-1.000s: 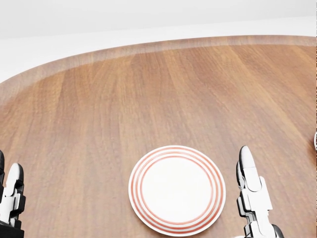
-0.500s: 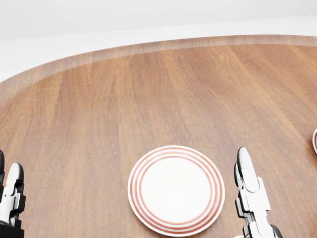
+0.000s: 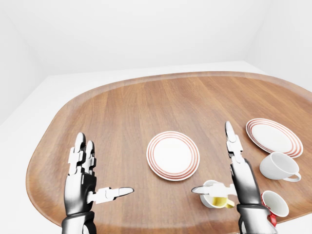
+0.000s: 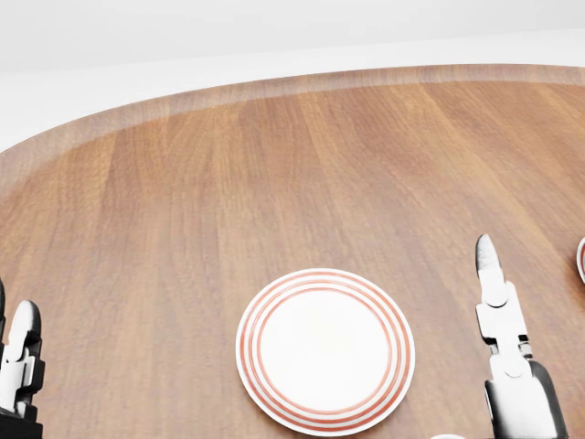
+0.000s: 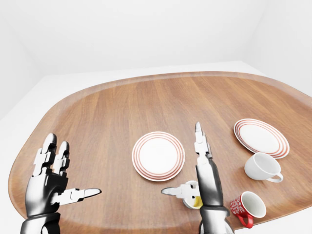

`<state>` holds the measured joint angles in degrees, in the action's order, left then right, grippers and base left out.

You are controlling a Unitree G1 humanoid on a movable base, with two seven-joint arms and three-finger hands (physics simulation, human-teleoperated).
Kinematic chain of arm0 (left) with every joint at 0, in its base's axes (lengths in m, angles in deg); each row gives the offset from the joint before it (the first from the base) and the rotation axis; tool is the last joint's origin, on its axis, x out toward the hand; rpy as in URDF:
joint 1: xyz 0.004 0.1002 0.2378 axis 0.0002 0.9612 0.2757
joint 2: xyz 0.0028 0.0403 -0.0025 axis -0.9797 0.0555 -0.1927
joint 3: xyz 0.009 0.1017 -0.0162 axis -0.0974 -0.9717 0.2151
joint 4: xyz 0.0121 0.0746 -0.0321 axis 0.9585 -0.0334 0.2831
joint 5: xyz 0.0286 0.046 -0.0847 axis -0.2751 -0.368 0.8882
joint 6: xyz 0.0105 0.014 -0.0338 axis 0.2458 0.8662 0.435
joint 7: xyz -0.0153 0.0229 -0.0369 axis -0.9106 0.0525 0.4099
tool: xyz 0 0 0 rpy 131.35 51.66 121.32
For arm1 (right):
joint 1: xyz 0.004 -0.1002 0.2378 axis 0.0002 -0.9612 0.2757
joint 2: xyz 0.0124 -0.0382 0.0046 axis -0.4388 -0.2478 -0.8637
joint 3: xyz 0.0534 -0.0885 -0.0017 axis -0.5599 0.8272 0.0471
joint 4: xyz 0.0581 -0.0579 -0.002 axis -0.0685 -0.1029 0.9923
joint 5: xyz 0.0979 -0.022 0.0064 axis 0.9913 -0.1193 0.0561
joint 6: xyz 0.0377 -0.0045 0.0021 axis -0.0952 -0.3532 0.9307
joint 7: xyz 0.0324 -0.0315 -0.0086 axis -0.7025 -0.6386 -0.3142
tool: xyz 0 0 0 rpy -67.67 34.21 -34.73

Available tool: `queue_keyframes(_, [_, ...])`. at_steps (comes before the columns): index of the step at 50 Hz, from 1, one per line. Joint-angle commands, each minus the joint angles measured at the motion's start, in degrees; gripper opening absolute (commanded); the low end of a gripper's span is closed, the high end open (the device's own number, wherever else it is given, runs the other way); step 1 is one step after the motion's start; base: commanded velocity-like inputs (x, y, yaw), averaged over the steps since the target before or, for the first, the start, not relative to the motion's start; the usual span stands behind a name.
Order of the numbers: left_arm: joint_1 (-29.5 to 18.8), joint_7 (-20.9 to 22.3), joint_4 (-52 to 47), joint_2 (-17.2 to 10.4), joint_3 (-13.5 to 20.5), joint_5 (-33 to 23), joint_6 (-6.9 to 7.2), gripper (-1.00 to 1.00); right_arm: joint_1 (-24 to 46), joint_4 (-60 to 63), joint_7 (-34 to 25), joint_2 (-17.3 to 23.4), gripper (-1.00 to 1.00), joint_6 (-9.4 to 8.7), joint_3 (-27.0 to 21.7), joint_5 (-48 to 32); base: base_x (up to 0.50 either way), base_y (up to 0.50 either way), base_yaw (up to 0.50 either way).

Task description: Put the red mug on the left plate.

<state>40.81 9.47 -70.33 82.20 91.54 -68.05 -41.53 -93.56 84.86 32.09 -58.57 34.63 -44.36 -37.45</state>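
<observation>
A: Where is the red mug (image 5: 248,207)?

B: In the right-eye view it lies tipped on its side near the table's (image 3: 122,112) bottom right edge, its white inside facing up and to the right, handle toward the bottom. Nothing touches it.

A: And the left plate (image 3: 173,155)?

B: Near the middle of the table, red rings round a white centre, bare. The right plate (image 3: 274,136) sits well apart toward the right edge.

A: Other cups?

B: 2. A white mug (image 3: 278,167) lies on its side just below the right plate, handle pointing right. A yellow mug (image 3: 216,196) sits between the left plate and the red mug; the right hand's thumb reaches across it, and I cannot tell whether they touch.

A: How do the hands stand?

B: The right hand (image 3: 237,165) is upright between the left plate and the white mug, fingers straight and spread from the thumb, holding nothing. The left hand (image 3: 86,173) stands near the table's bottom left edge, fingers up, thumb out to the right, also splayed and gripping nothing.

A: The head view?

B: Only the left plate in full, both hands at the bottom corners, and a sliver of the right plate at the right edge.
</observation>
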Motion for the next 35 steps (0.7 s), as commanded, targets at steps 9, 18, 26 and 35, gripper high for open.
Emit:
queue_keyframes(9, [-0.03, -0.32, -0.12, 0.25, 0.04, -0.41, 0.0, 1.0, 5.89, 7.78, -46.66, -11.68, 1.0, 0.0, -45.09, -32.27, 0.0, 0.0, 0.0])
queue_keyframes(18, [0.16, -0.79, -0.08, 0.02, -0.36, -0.66, 0.0, 1.0, 7.24, -2.15, -47.16, -12.39, 1.0, 0.0, -64.69, -33.2, 0.0, 0.0, 0.0])
queue_keyframes(26, [0.6, -0.48, -0.22, 0.24, 0.06, -0.3, 0.0, 1.0, 3.69, -17.16, -47.16, -11.57, 1.0, 3.71, -73.75, -32.39, 0.0, 0.0, 0.0])
queue_keyframes(35, [0.22, -0.56, -0.02, 0.29, 0.07, -0.54, 0.0, 1.0, 3.47, -22.91, -47.16, -9.25, 1.0, 7.64, -79.71, -28.68, 0.0, 0.0, 0.0])
